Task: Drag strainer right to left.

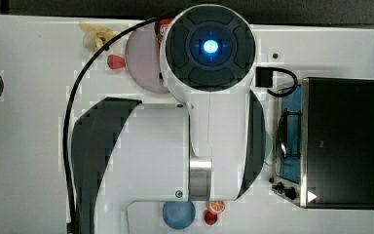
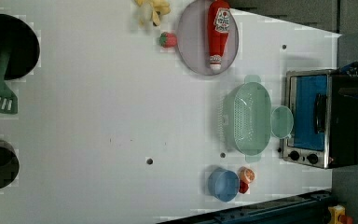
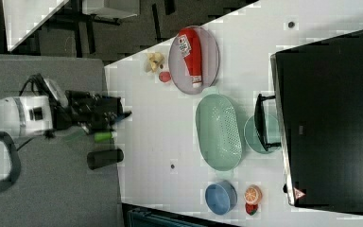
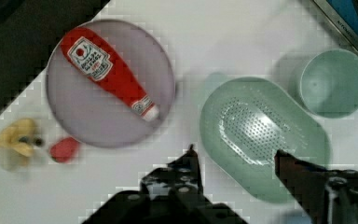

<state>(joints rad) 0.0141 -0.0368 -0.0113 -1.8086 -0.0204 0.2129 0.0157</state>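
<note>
- A pale green oval strainer sat open side up on a white bench, its perforated centre showing.
- In the left view its long axis ran up and down the picture, with one small tab handle at the upper end and one at the lower end.
- A round mint green cup stood just beside the strainer on the left view's right, between the strainer and a toaster oven with a blue interior.
- Towards the left view's top, a red ketchup bottle lay on a round grey plate, near the strainer's upper end but apart from it.
- A strawberry and a banana lay beside the plate.
- Below the strainer in the left view sat a blue bowl and an orange slice.
- In the wrist view the jaws stood wide apart above the strainer's rim, one finger over the bare bench and the other over the strainer, gripping nothing.
- In the top view the white arm covered most of the strainer.
</note>
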